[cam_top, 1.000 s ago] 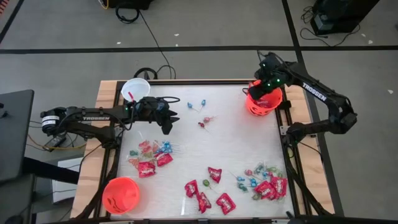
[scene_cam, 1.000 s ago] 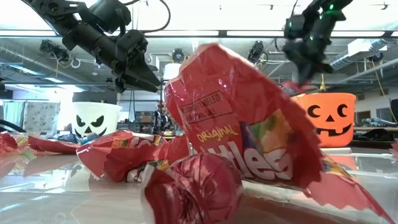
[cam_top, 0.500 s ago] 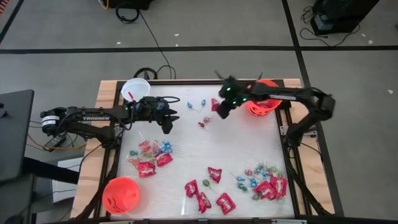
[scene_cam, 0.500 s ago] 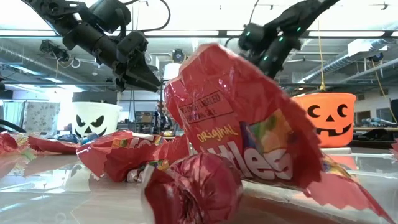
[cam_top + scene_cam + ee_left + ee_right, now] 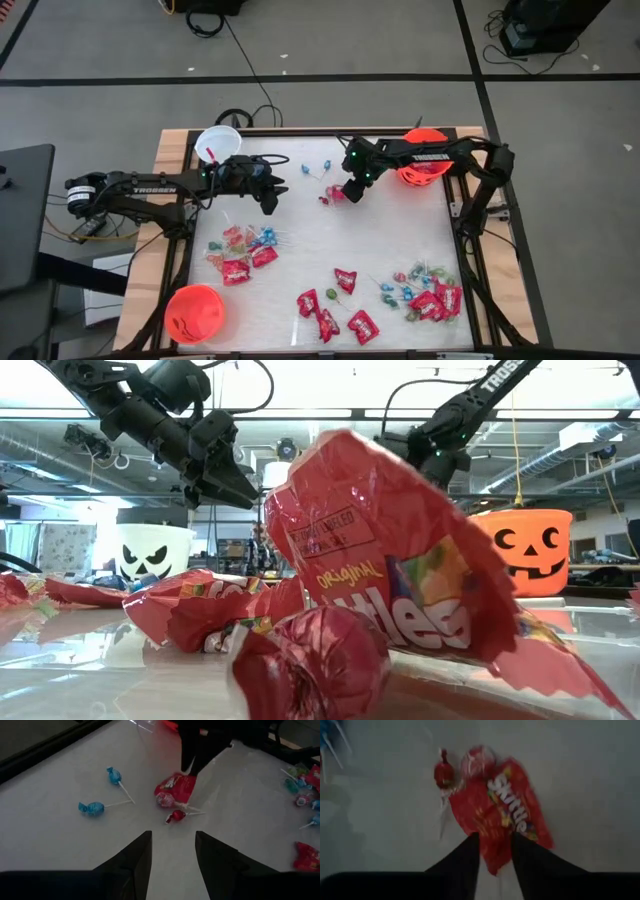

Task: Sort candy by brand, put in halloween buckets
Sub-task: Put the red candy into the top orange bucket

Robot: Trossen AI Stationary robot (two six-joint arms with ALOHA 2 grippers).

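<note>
Skittles packet flat, long axis toward right claw, fingers parted astride end

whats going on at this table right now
A two-armed robot is sorting candy into Halloween buckets. The right gripper is setting down a red Skittles packet beside a red lollipop near the middle of the table, fingers opening to let go. The left gripper hovers open near the white bucket. Most candy lies loose in piles.

Buckets stand at three table corners, candy scattered between.
</note>
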